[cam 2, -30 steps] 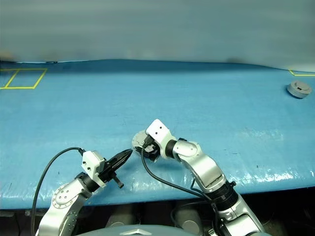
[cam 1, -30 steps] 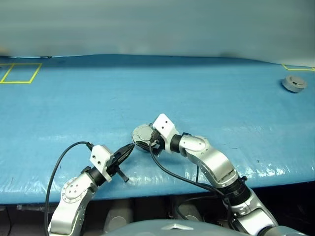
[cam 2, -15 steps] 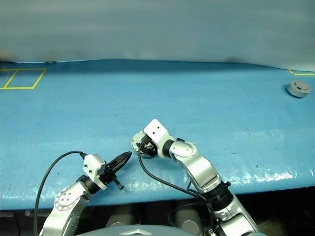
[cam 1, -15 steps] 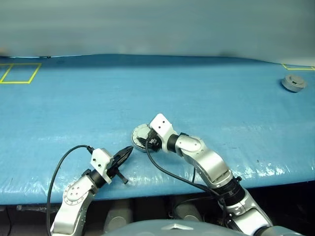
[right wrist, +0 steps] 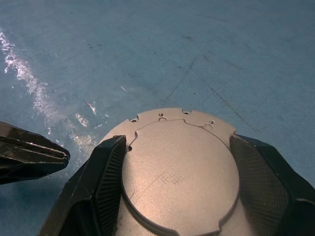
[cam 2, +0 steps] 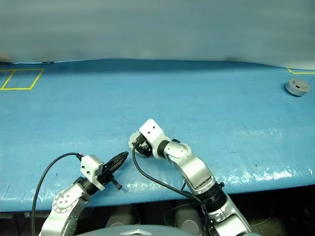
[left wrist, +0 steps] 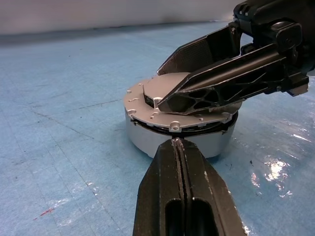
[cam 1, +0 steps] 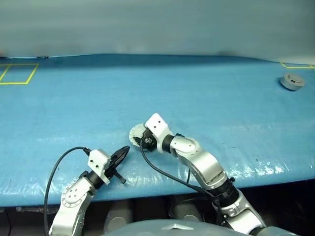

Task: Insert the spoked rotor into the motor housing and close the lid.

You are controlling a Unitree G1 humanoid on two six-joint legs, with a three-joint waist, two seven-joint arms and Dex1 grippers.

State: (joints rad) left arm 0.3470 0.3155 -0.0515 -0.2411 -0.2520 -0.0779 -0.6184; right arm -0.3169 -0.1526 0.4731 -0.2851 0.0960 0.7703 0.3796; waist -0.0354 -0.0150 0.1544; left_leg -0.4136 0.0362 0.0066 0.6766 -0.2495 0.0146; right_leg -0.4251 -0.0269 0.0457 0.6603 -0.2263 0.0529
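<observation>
I see the motor housing [left wrist: 147,140] sitting on the blue table [cam 1: 221,108] near its front edge, the lid [right wrist: 179,169] down flat on top with its plain grey face up. My right gripper [right wrist: 179,196] has its fingers closed on the lid's rim at three and nine o'clock. My left gripper [left wrist: 178,143] is pinched together, empty, its tip just beside the housing wall.

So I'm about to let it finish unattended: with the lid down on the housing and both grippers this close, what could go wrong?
1. The round plain-grey lid looks not fully seated on the silver-grey motor housing; a dark gap shows, so it may stay ajar.
2. The right gripper grips the lid by its two sides; withdrawing could drag the unit.
3. The shut left gripper points at the housing's side and could nudge it.
</observation>
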